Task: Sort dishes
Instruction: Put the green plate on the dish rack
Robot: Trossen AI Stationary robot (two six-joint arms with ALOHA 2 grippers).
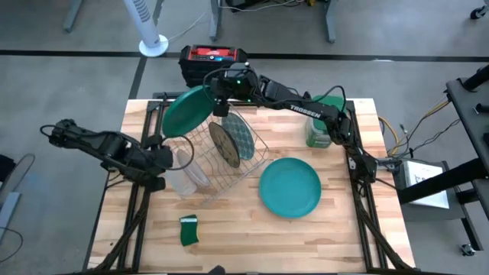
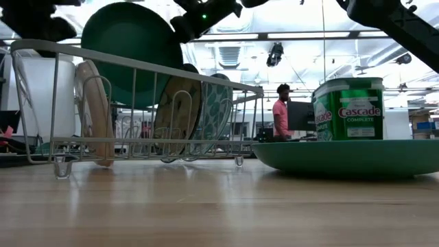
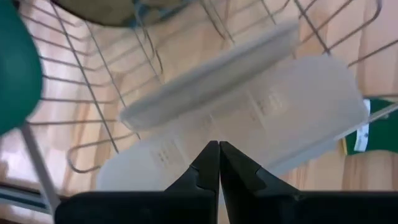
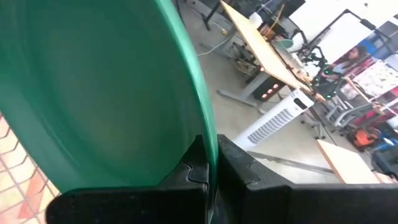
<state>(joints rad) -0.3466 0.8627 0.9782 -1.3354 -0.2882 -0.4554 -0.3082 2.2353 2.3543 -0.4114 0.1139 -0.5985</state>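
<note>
Fingers of the right gripper [image 4: 210, 163] pinch the dark green plate [image 1: 187, 109] by its rim, held above the rack's [image 1: 252, 164] far-left corner. Left gripper [image 3: 219, 163] fingers pressed together, empty, beside the whitish plate [image 1: 183, 172]. Patterned plate [image 1: 237, 136] stands in the rack — teal plate [image 1: 290, 187] flat on the tabletop [image 1: 252, 237] to its right.

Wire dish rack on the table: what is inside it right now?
Standing in the wire dish rack: a grey-green patterned glassy plate, a darker round plate and a whitish-clear plate. Whether more sits behind them is hidden.
</note>
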